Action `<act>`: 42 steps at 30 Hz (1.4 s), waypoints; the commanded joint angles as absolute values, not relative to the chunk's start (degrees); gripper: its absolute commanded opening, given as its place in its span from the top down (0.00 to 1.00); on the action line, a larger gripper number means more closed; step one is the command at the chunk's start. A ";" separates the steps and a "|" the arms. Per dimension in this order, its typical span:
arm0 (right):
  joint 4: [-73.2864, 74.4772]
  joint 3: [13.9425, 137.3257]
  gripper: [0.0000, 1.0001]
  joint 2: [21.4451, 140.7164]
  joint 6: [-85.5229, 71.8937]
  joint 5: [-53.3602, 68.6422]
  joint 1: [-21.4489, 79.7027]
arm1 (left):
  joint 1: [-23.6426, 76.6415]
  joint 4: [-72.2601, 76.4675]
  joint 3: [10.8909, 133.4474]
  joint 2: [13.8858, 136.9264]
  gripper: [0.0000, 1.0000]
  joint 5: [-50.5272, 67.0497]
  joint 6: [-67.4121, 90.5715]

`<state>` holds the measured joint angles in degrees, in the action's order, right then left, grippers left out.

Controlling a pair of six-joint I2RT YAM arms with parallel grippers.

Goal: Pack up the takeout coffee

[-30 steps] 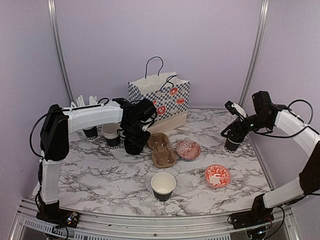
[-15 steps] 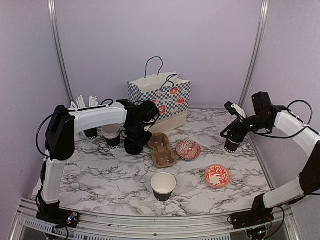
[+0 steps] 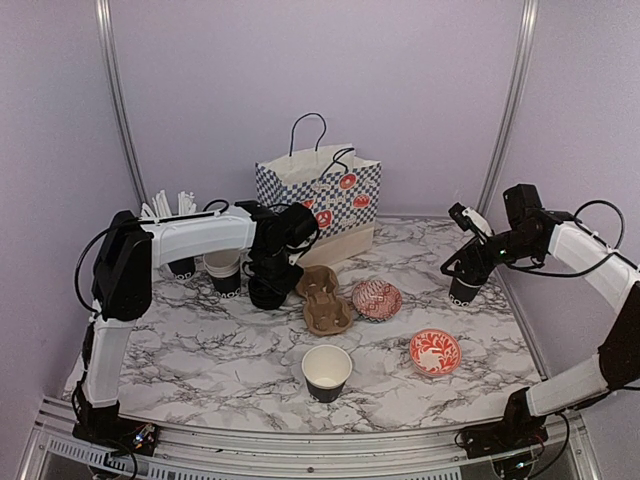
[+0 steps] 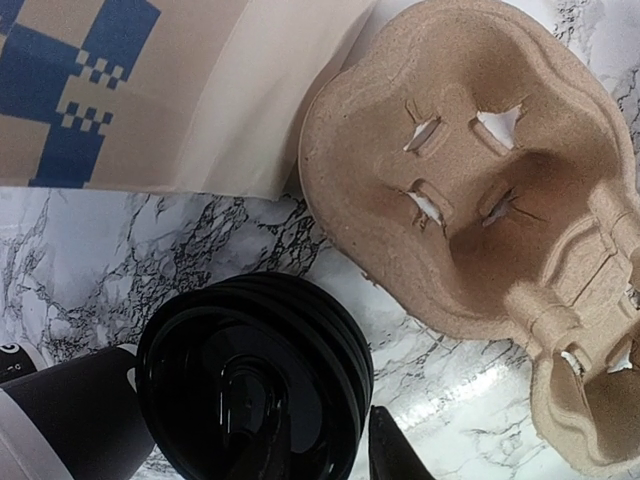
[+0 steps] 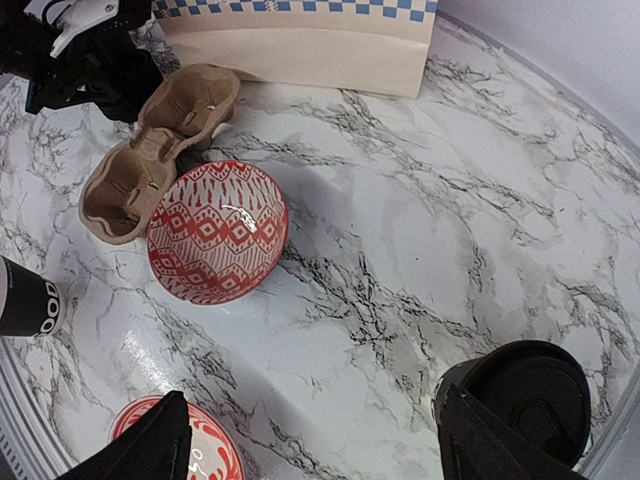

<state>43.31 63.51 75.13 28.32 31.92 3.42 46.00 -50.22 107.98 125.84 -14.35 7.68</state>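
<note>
checkered paper bag (image 3: 318,203) behind pulp cup carrier (image 3: 326,299)

We count two patterned bowls, a back bowl (image 3: 377,299) and a front bowl (image 3: 435,351). There is one paper bag (image 3: 318,200) and one cardboard cup carrier (image 3: 325,298). Of the black coffee cups we see one open cup (image 3: 327,372), one lidded cup (image 3: 465,290), and one set of nested cups (image 3: 223,272) whose number we cannot tell. One stack of lids (image 4: 250,400) shows several rims, too close to count. One straw cup (image 3: 181,265) holds several wrapped straws.
</note>
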 commanded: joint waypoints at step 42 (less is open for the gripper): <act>9.11 73.15 0.01 73.77 -4.76 69.19 9.66 | 49.35 7.65 80.69 79.70 0.97 33.73 26.00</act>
<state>31.66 74.91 74.35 16.71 55.72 6.83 49.65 -17.43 89.27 82.00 23.42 16.99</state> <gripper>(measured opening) 0.986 0.067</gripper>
